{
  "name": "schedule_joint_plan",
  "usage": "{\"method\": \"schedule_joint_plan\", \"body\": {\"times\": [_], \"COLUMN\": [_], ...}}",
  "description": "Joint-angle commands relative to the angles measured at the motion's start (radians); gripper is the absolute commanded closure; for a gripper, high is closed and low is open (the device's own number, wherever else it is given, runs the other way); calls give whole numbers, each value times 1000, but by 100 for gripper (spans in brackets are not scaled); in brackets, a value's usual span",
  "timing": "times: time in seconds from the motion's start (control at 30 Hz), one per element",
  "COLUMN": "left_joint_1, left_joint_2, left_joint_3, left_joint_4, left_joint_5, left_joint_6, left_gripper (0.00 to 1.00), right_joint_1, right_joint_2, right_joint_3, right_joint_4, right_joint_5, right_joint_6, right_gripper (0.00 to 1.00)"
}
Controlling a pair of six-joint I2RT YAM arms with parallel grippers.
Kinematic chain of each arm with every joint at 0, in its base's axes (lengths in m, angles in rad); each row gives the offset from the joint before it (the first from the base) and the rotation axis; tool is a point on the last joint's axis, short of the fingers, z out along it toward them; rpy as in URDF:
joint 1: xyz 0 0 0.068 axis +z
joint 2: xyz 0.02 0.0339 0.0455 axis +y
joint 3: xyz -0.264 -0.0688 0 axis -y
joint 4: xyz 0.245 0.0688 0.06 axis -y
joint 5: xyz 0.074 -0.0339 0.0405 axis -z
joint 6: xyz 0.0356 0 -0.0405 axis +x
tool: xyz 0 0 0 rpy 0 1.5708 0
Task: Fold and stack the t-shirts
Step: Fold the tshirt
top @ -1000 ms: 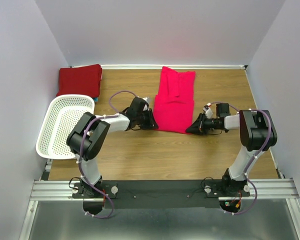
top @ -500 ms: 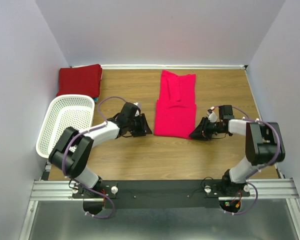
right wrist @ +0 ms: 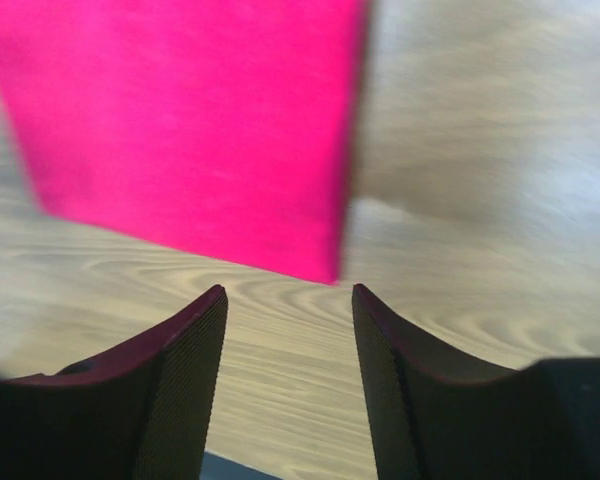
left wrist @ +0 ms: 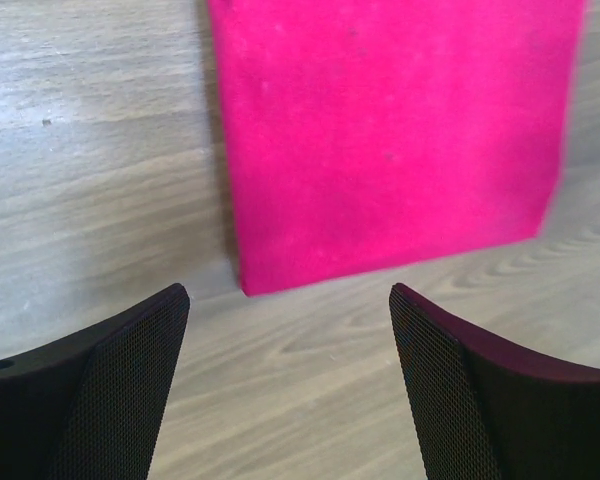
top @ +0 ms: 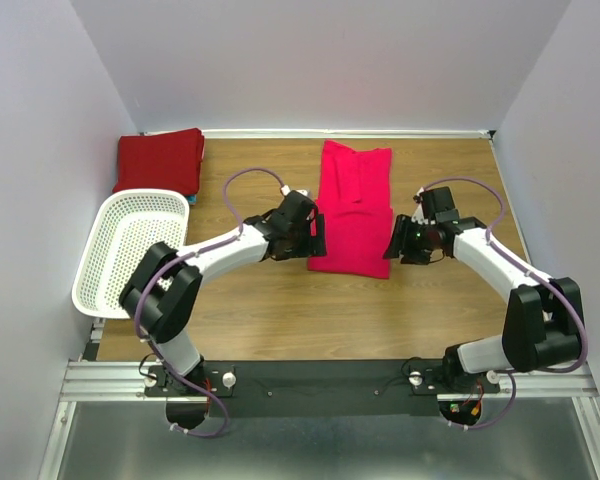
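The crimson-pink t-shirt [top: 351, 208] lies flat and narrow in the middle of the table, its near part doubled over. My left gripper [top: 317, 236] stands open at its near left corner, nothing between the fingers. In the left wrist view the t-shirt [left wrist: 390, 140] lies just beyond the left gripper [left wrist: 287, 297]. My right gripper [top: 394, 240] is open beside the near right corner. The right wrist view shows that corner of the t-shirt [right wrist: 200, 130] just ahead of the empty right gripper [right wrist: 289, 293]. A darker red folded t-shirt [top: 160, 160] rests at the back left.
A white perforated basket [top: 130, 250] stands at the left edge, just in front of the red shirt. Walls close in the table on the left, back and right. Bare wood shows in front of the pink shirt and on either side of it.
Both grippers have opened wide and let go of the pink shirt's near corners. Both arms have shifted a little farther from their bases, alongside the shirt's lower edges.
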Motion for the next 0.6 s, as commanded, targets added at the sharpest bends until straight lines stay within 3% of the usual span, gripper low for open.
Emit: {"method": "schedule_joint_plan", "body": {"times": [0.0, 0.13, 0.37, 0.57], "left_joint_1": [-30, -44, -59, -76], "left_joint_2": [85, 141, 221, 257], "left_joint_3": [80, 140, 184, 223], "left_joint_4": [-136, -183, -205, -245], "left_joint_5": [-165, -210, -202, -215], "left_joint_6": [57, 94, 126, 132], "left_gripper": [11, 11, 13, 26], "right_joint_1": [30, 45, 62, 68], "right_joint_2": [-4, 7, 27, 32], "right_joint_3": [10, 3, 16, 12], "right_joint_4": [-112, -116, -118, -116], "right_joint_5": [181, 202, 217, 217], "right_joint_6": [-8, -2, 0, -2], "right_gripper": [37, 27, 26, 26]}}
